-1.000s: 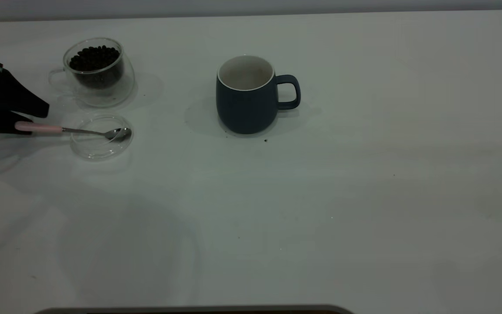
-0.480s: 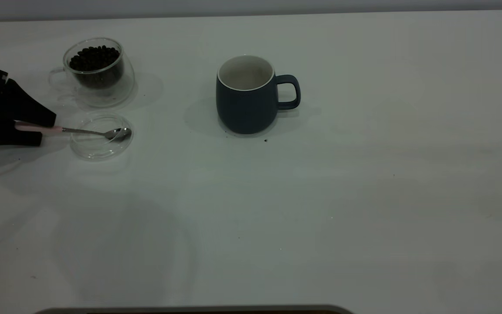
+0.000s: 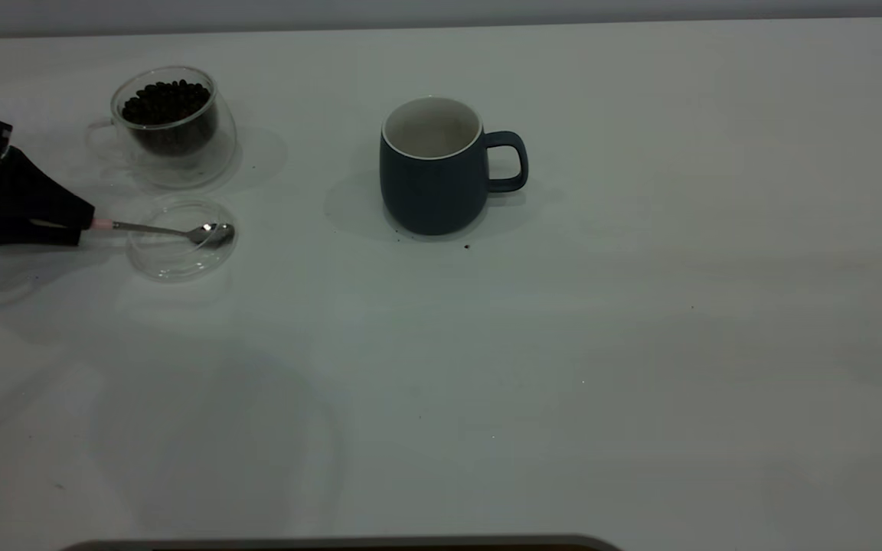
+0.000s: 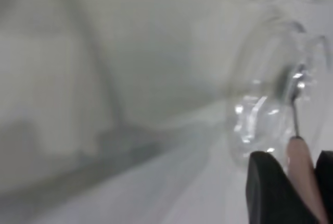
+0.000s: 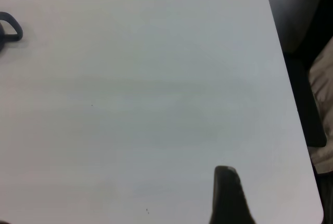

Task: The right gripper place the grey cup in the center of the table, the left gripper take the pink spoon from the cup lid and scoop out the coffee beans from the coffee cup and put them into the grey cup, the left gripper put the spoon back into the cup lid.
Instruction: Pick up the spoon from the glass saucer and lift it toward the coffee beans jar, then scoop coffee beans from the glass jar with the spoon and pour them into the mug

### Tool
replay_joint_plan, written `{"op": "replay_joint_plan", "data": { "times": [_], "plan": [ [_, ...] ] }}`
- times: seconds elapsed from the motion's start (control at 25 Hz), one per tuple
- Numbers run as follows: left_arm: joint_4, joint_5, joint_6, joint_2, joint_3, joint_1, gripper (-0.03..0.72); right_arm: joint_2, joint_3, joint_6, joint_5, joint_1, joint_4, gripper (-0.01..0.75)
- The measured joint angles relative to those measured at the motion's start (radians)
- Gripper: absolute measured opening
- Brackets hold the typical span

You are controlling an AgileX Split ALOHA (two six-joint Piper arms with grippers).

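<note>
Exterior view: left gripper, black tapered fingers clenched on pale pink handle of the pink spoon. Metal stem runs straight out from the fingertips; shiny bowl rests in the cup lid, a clear flat disc. Beyond it: coffee cup, clear glass, holding dark coffee beans. Farther off: grey cup, blue-grey, white inside. Right gripper: fingers' state cannot be told.

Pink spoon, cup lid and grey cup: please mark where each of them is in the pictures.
pink spoon point(image 3: 211, 230), exterior view, on its shiny metal bowl.
cup lid point(image 3: 173, 268), exterior view, on its near glass rim.
grey cup point(image 3: 429, 191), exterior view, on its dark outer wall.
</note>
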Motion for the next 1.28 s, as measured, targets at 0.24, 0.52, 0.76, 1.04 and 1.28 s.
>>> {"op": "replay_joint_plan", "data": {
  "times": [0.24,0.52,0.76,1.04,1.28],
  "plan": [
    [-0.016,0.061,-0.001,-0.004,-0.001,0.0,0.13,0.0,0.0,0.0,0.0,0.0,0.0,0.508],
    [0.0,0.054,-0.002,-0.034,-0.001,0.001,0.128,0.0,0.0,0.0,0.0,0.0,0.0,0.508],
    [0.043,0.086,-0.007,-0.069,-0.001,0.001,0.122,0.0,0.0,0.0,0.0,0.0,0.0,0.508],
    [0.101,0.212,-0.007,-0.123,-0.041,0.004,0.121,0.0,0.0,0.0,0.0,0.0,0.0,0.508],
    [0.04,0.24,-0.007,-0.157,-0.152,0.013,0.121,0.0,0.0,0.0,0.0,0.0,0.0,0.508]
  ]
}}
